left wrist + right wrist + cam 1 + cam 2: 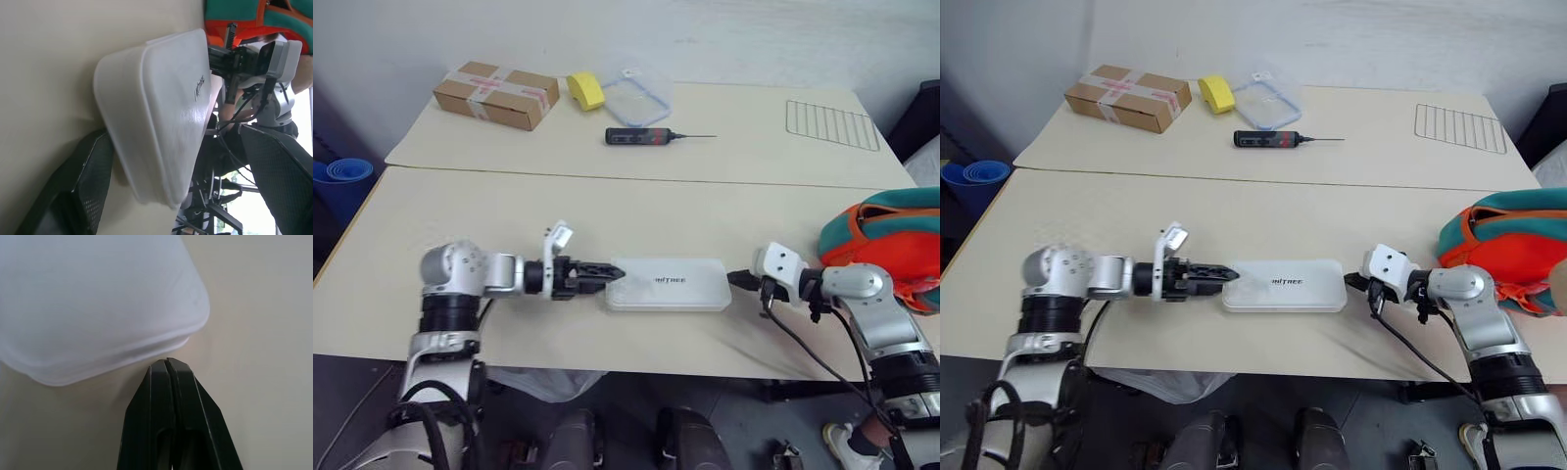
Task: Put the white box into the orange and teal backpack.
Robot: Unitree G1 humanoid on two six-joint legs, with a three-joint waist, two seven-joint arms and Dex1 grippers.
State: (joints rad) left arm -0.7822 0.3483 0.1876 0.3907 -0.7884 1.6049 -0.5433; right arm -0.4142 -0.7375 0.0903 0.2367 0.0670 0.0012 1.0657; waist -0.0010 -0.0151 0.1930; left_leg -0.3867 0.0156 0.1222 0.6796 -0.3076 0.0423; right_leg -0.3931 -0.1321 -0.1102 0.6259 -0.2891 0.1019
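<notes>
We judge the white box [668,284], a flat glossy case with rounded corners and grey lettering lying near the worktop's [607,211] front edge, to be stiff, light and slippery, best taken across its short left end, where the left gripper [603,277] stands with released jaws around it, while the right gripper [167,363] is clenched empty at its right end.

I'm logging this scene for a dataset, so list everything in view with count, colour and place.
white box: one, white, near table between the end effectors
backpack: one, orange and teal, near table's right edge
cardboard box: one, brown, far table, left
yellow object: one, beside cardboard box
clear container: one, blue-rimmed, far table
screwdriver: one, black and red, far table centre
wire rack: one, far table, right
left end effector: open, at the box's left end
right end effector: shut, by the box's right end
</notes>
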